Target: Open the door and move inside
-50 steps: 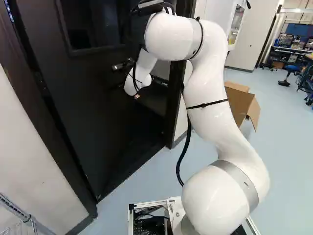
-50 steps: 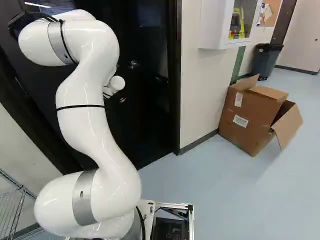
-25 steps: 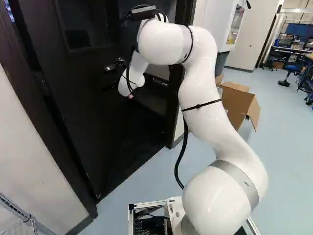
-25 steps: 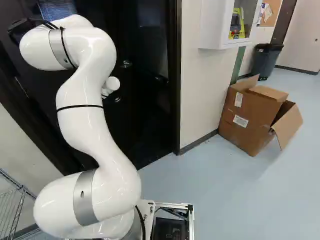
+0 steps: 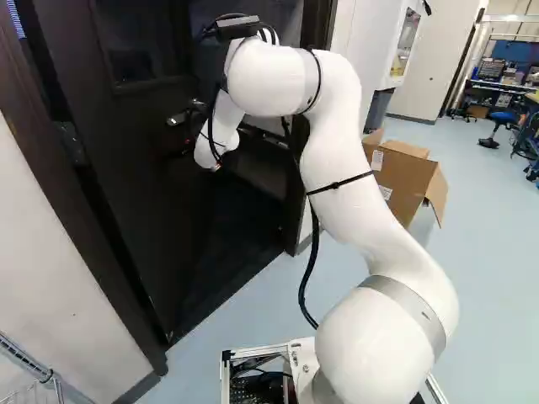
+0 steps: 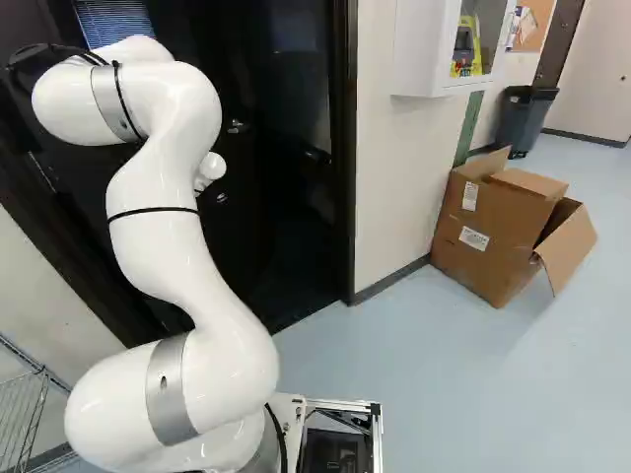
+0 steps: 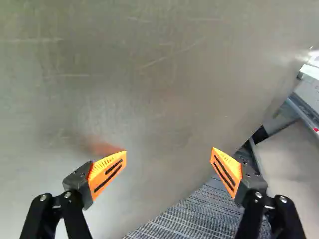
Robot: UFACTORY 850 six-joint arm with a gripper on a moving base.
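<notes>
The dark door stands ajar at the left of the left base view, its lever handle just beside my white wrist. The same handle shows right of the arm in the right base view. A dark opening lies between the door and the frame. My fingers are hidden in both base views. Seen from the wrist, the gripper is open with nothing between its fingers, facing a scuffed, shiny grey surface, probably the door. Whether a finger touches it I cannot tell.
A pale wall adjoins the frame, with a white cabinet mounted on it. An open cardboard box stands by that wall, a dark bin farther back. Wire shelving is near left. Striped flooring shows past the grey surface's edge.
The door has swung farther open, its handle shifting left in both base views. My upper arm and wrist have moved left with it. The base has not visibly moved.
</notes>
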